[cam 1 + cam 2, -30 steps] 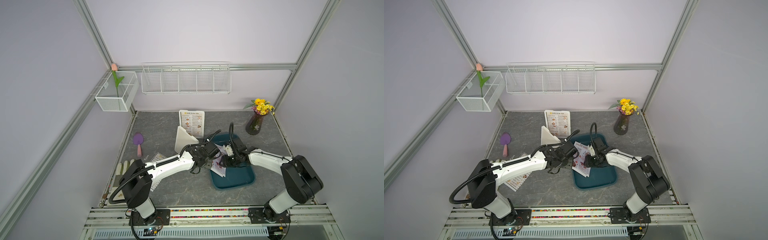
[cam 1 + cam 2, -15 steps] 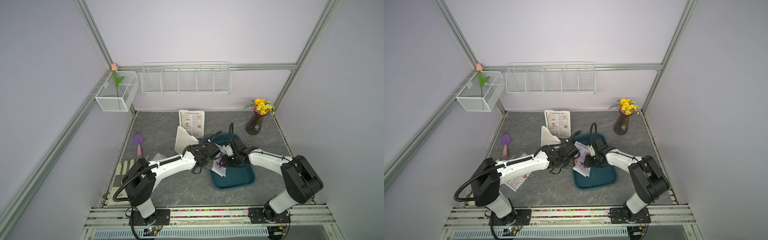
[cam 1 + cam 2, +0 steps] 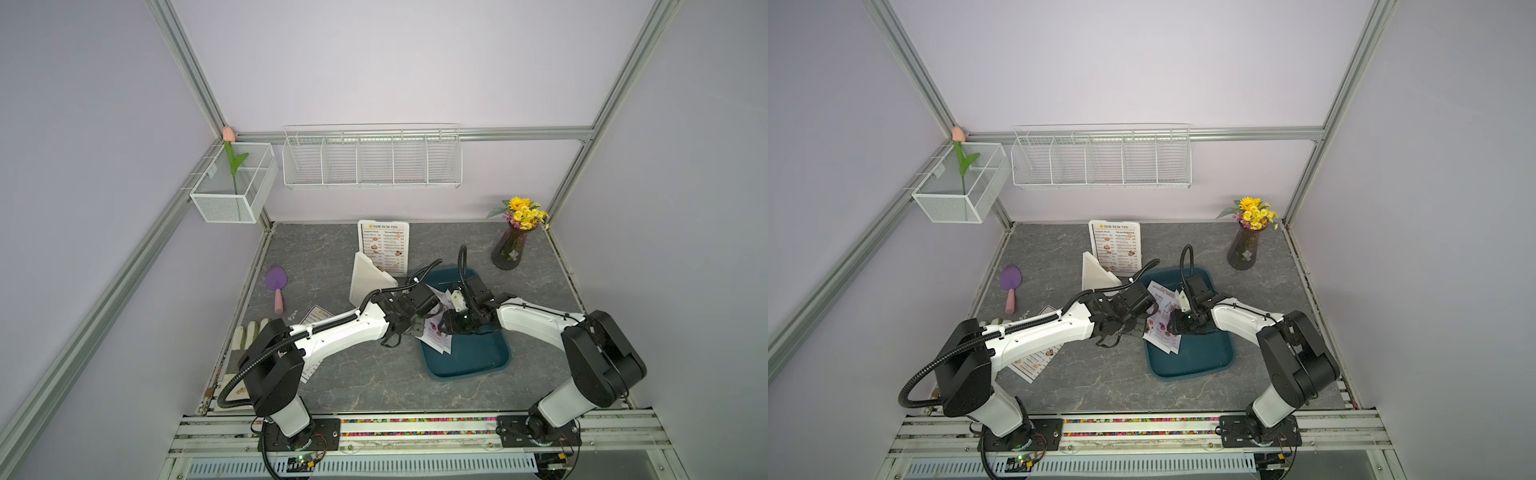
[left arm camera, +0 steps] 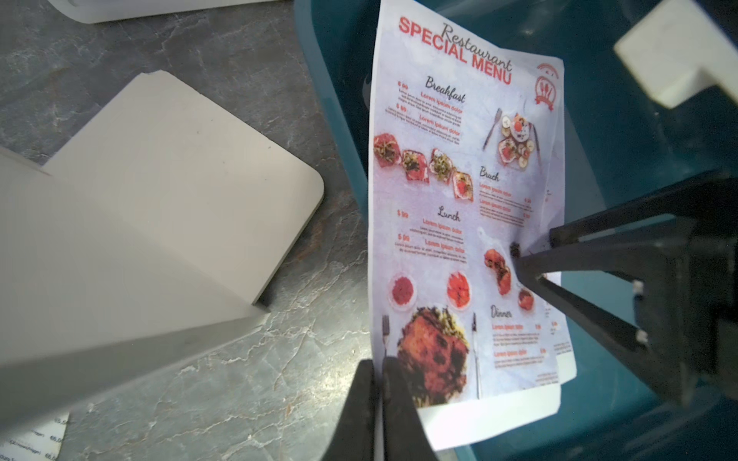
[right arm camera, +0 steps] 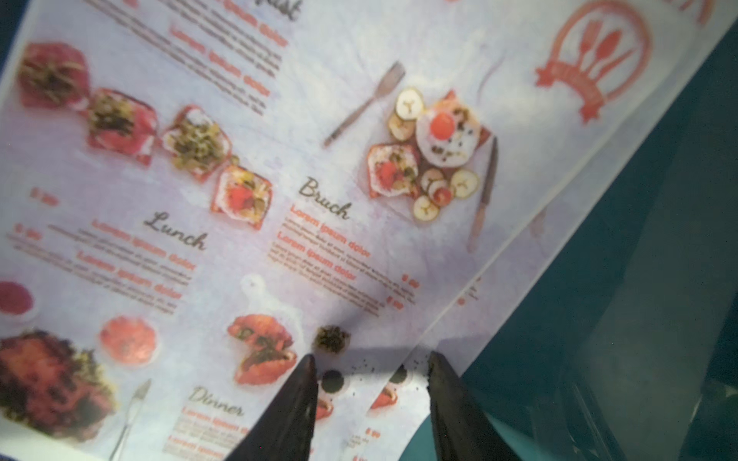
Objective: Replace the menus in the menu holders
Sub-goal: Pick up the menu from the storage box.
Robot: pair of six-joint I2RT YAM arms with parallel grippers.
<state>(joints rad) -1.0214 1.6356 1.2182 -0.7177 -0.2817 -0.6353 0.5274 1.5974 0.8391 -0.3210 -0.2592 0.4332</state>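
Observation:
Two "SPECIAL MENU" menus lie stacked in the teal tray (image 4: pixel 623 131). My left gripper (image 4: pixel 379 363) is shut on the near edge of the top one (image 4: pixel 459 191), which curls up off the lower sheet (image 4: pixel 499 415). My right gripper (image 5: pixel 370 359) is open, its tips on the top sheet (image 5: pixel 279 159) and the lower sheet (image 5: pixel 519 259) beside it. In both top views the grippers (image 3: pixel 417 330) (image 3: pixel 446 328) meet at the tray's left side. One menu holder (image 3: pixel 384 247) stands with a "DIM SUM INN" menu in it. Another menu holder (image 3: pixel 368 280) lies with its wedge back up.
A loose "DIM SUM INN" sheet (image 3: pixel 1034 363) lies partly under the left arm. A vase of flowers (image 3: pixel 513 245) stands at the back right. A purple trowel (image 3: pixel 277 286) and gloves (image 3: pixel 245 336) lie at the left. Wire baskets (image 3: pixel 372 160) hang on the wall.
My left gripper has closed on the edge of the top menu, after reaching slightly toward the tray. The right arm has stayed in place.

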